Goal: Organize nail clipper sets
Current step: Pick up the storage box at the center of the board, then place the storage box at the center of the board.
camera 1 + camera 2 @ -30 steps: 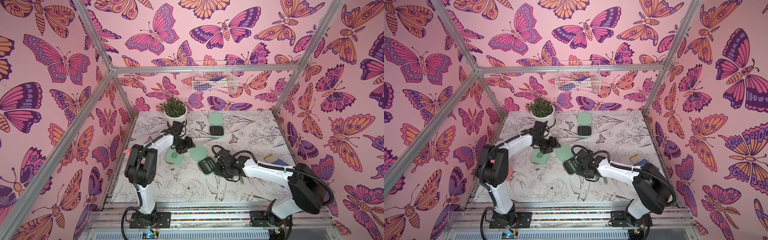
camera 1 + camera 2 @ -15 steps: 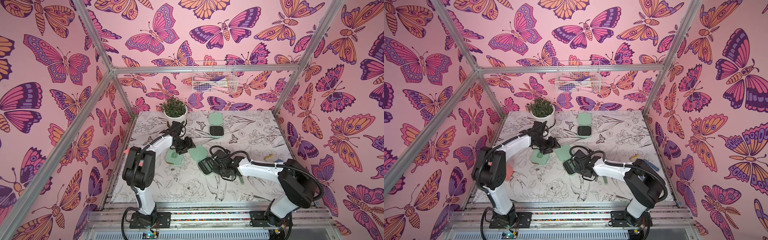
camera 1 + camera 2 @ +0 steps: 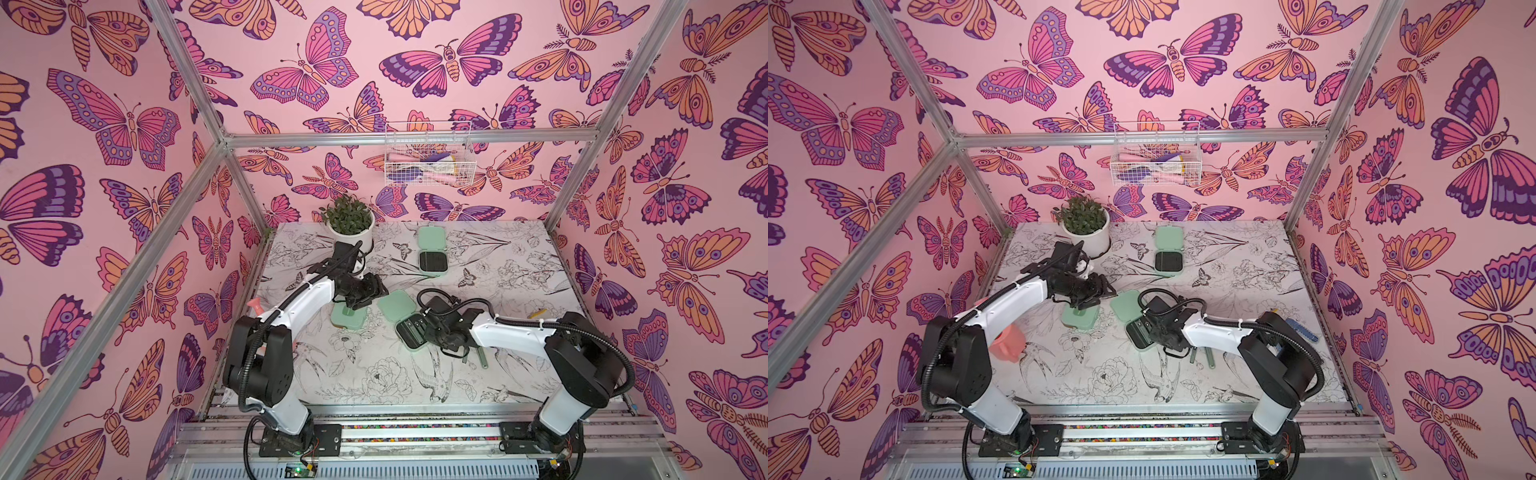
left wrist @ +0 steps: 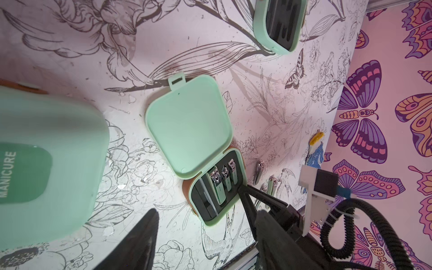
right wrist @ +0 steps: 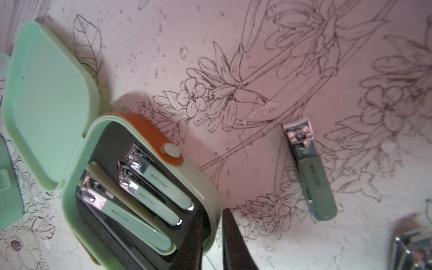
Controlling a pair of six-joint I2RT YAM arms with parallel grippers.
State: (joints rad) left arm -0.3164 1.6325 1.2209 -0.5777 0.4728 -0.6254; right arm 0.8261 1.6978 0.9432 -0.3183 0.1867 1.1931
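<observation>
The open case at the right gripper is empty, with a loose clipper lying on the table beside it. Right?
Not empty: the right wrist view shows the open case holding three nail clippers. A loose clipper does lie on the table beside it.

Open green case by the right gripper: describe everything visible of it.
The open case is rounded-square mint plastic on the table, lid hinged back beside it. Its black slotted insert holds three clippers marked MANICURE. An orange tab sits at one corner. Fingers of the right gripper pinch its rim.
</observation>
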